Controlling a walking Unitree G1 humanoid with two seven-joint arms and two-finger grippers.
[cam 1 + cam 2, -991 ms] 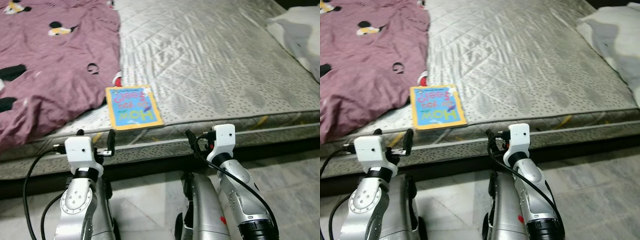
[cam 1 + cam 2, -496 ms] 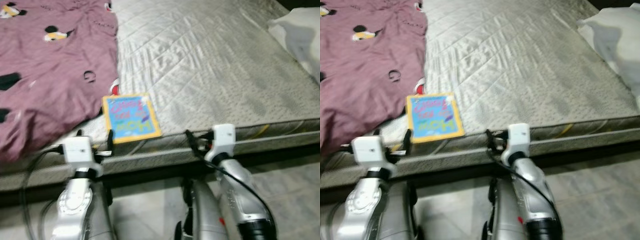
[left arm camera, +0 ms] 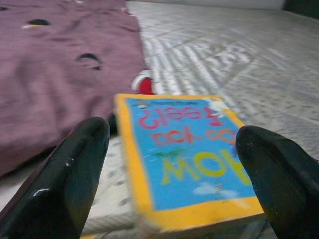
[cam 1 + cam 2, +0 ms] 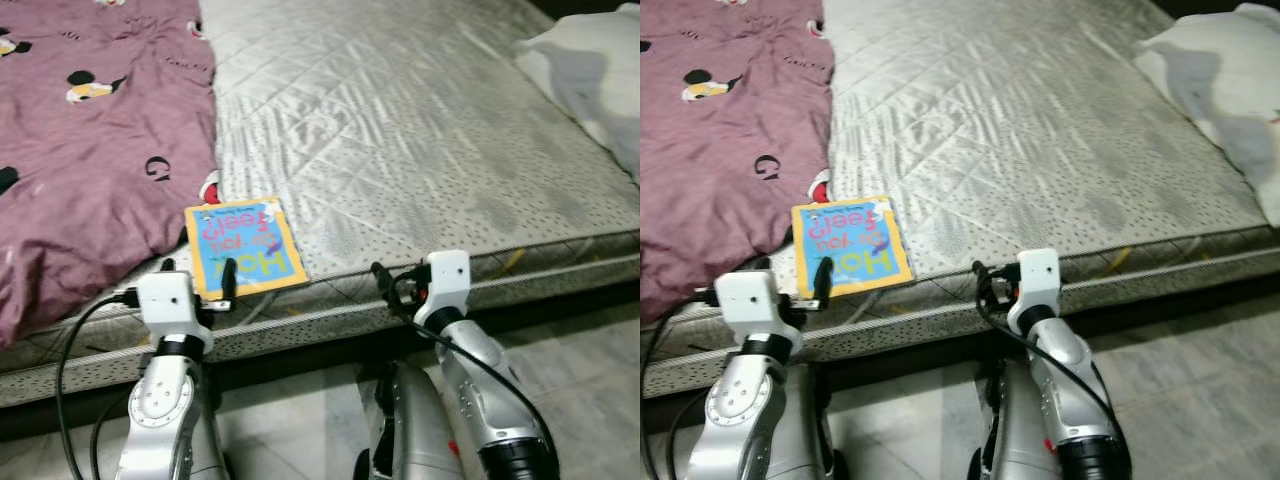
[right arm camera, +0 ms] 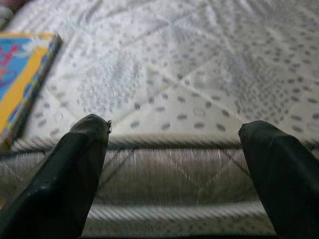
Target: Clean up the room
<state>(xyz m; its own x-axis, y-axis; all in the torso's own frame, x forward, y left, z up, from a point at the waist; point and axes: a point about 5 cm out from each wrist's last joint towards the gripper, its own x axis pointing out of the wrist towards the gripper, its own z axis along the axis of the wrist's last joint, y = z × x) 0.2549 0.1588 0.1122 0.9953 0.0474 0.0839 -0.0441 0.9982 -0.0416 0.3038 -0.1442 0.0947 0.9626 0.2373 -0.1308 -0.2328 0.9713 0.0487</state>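
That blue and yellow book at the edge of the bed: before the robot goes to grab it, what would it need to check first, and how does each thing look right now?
1. Left gripper open: ok, its fingers stand wide apart.
2. Book lined up with that gripper: ok, the left wrist view has it between the fingers, just ahead.
3. Book free to lift: ok, nothing lies on it; the purple blanket sits beside it.
4. Gripper touching the book: not ok, it is short of it.
5. Book's edge graspable: cannot tell, it lies flat on the mattress near the edge.
6. Right gripper out of the way: ok, open, facing the mattress side.
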